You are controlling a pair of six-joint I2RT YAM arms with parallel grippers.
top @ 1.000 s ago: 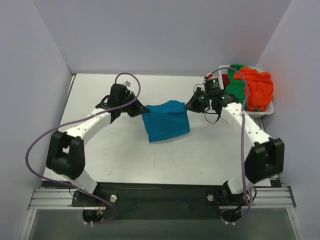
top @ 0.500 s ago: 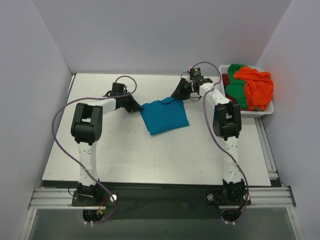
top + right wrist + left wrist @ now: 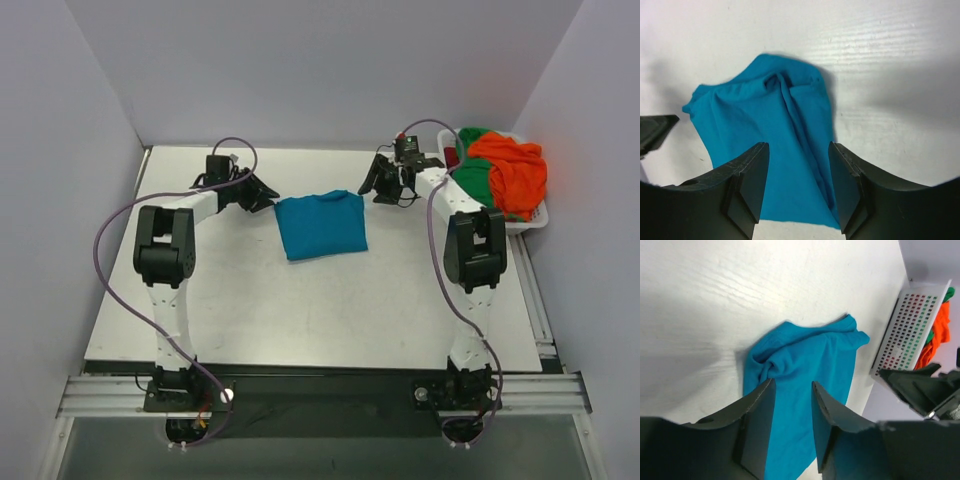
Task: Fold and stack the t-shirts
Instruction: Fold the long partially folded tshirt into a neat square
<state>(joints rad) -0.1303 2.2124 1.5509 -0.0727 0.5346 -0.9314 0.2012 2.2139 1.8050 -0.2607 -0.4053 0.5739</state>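
1. Teal shirt [image 3: 322, 225] is lying flat on the table [image 3: 300, 310] as a rough folded rectangle. It is sitting in the far middle, between the two tools.
2. Left tool [image 3: 268, 197] is hanging just beside the shirt's far-left corner, pointing at it. In the top view it is not touching the cloth.
3. In the left wrist view the left tool's fingers [image 3: 757, 425] are standing a narrow way apart with nothing clamped between them. The teal cloth is showing through the gap, lying on the table beyond the tips, with a bunched wrinkle at its near corner.
4. Right tool [image 3: 368, 188] is hanging just beside the shirt's far-right corner, also clear of the cloth.
5. In the right wrist view the right tool's fingers [image 3: 747, 185] are standing wider apart than the left's and are gripping nothing. The shirt is lying below the gap, with a raised crease running down its middle.
6. Basket [image 3: 530, 228] is sitting at the table's far-right corner, well apart from the teal shirt and near the right arm.
7. Orange shirt [image 3: 518, 175] is heaping on top in the basket. Green shirt [image 3: 468, 182] is lying under it toward the left side. Only a sliver of red shirt [image 3: 450, 160] is showing, at the left rim.
8. In the left wrist view orange and green are showing through the basket's perforated wall.
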